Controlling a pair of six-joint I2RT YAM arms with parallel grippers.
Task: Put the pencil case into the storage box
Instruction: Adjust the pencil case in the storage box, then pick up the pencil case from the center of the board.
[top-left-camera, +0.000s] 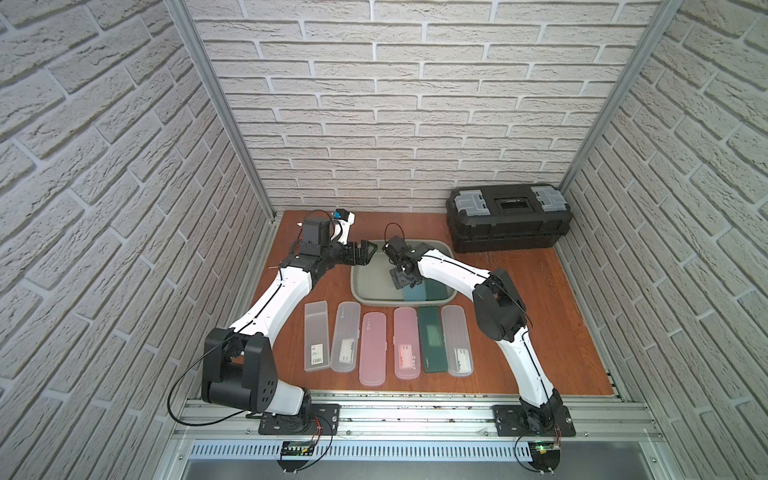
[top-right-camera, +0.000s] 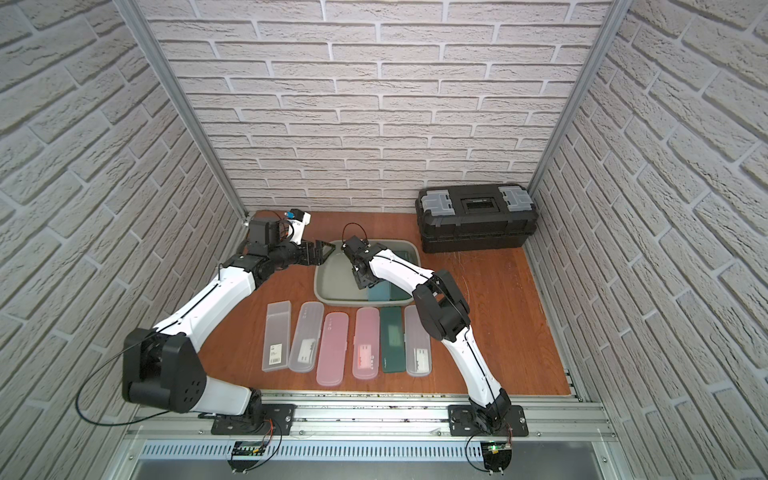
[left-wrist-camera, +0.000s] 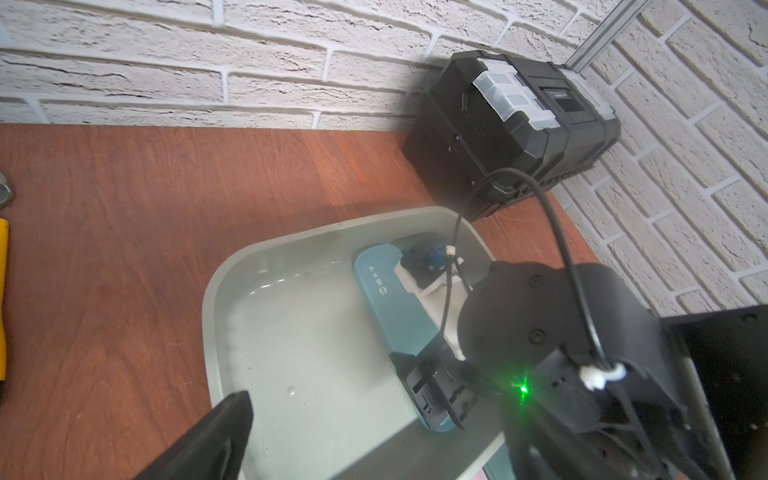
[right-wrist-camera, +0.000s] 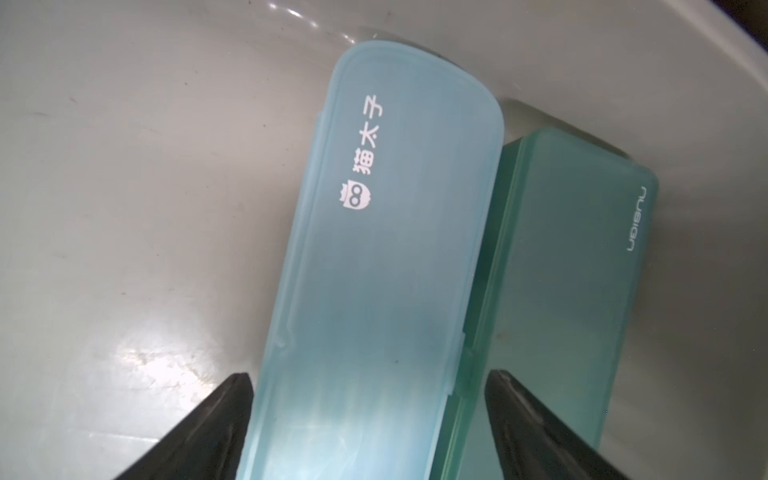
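Observation:
The storage box (top-left-camera: 354, 274) (top-right-camera: 318, 286) is a shallow grey-green tub behind the middle of the table. A light blue pencil case (top-left-camera: 413, 293) (right-wrist-camera: 395, 249) lies flat on its floor, beside a green case (top-left-camera: 436, 291) (right-wrist-camera: 561, 270). My right gripper (top-left-camera: 401, 284) (right-wrist-camera: 370, 376) hangs low over the blue case and is open, one finger on each side of it. The finger over the green case stands clear of the blue case's edge. My left gripper (top-left-camera: 368, 249) is open and empty at the tub's far left corner; one of its fingers (left-wrist-camera: 232, 415) shows over the tub floor.
Several more pencil cases lie in a row (top-left-camera: 386, 345) in front of the tub: clear, pink and dark green. A black toolbox (top-left-camera: 509, 218) with grey latches stands at the back right. Brick walls close in three sides.

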